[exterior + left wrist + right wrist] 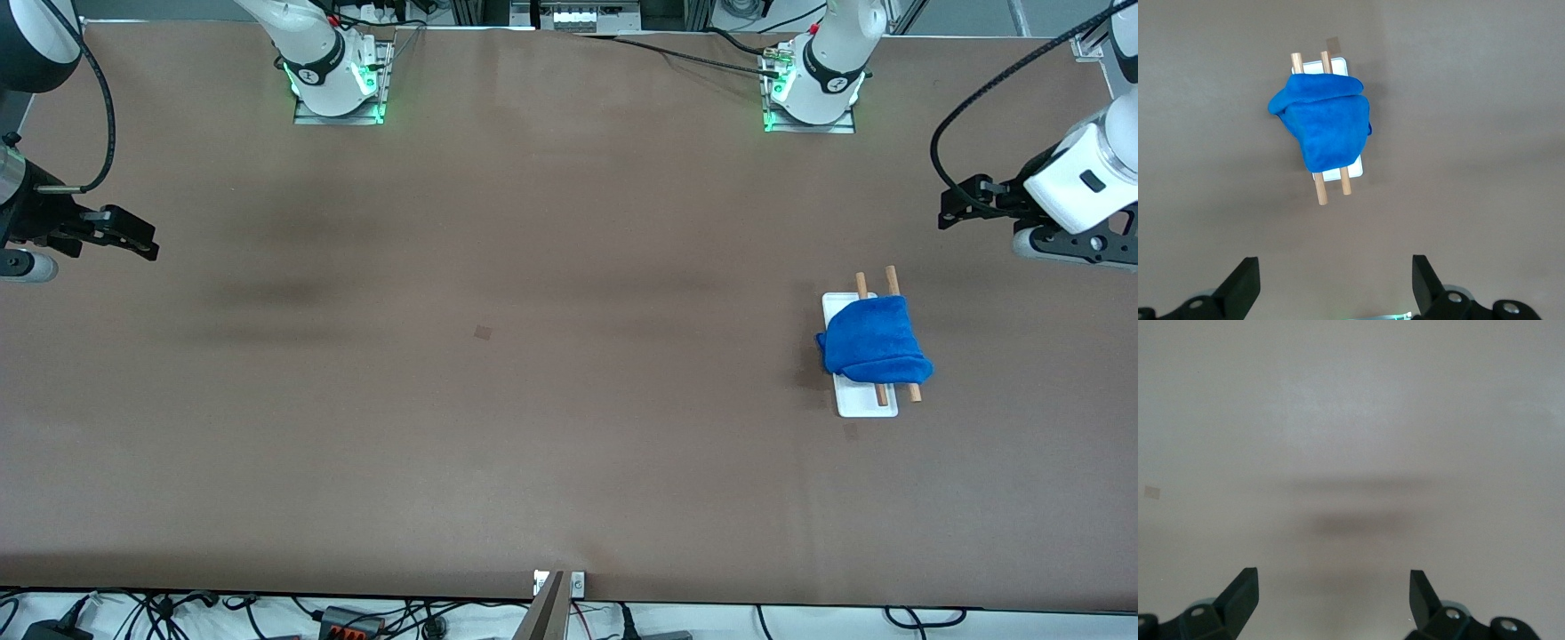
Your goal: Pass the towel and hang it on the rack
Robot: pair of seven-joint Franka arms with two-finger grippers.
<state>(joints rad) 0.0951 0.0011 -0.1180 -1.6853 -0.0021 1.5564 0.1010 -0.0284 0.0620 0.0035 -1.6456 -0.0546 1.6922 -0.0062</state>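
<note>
The royal-blue towel (873,340) hangs draped over the two wooden rods of the rack (867,404), which stands on its white base toward the left arm's end of the table. It also shows in the left wrist view, the towel (1328,123) over the rack (1332,182). My left gripper (956,210) is open and empty, up in the air at the left arm's end of the table, apart from the rack; its own view shows it (1335,283) with nothing between the fingers. My right gripper (133,242) is open and empty at the right arm's end, as its own view (1333,597) shows.
The brown table (498,400) carries a small dark square mark (483,332) near its middle. Cables lie along the table's edge nearest the front camera, and a grey bar (544,609) sticks up there.
</note>
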